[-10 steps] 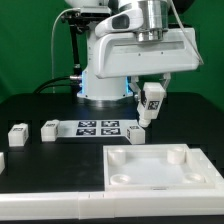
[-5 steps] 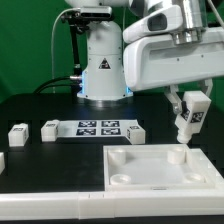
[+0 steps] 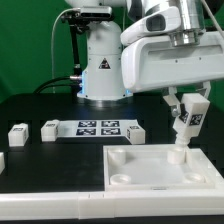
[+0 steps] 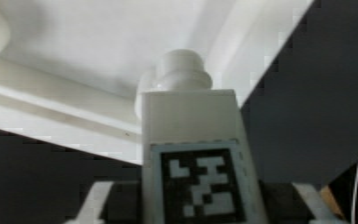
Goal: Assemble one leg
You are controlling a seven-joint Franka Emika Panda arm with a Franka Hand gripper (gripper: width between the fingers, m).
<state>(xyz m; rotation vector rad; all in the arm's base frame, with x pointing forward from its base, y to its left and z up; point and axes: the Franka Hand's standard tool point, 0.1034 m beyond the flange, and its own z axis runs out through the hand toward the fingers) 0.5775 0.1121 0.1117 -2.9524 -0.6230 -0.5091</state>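
We see the leg as smooth white plastic with a matt face, and its printed tag is flat black and white. The plate at the near right looks like the same matt white plastic. We read the table as a dull, non-reflective black surface. The arm's casing is white plastic with a slight sheen.

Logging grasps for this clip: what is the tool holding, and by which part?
The leg, gripped by the tool at its tagged upper end, peg end down.
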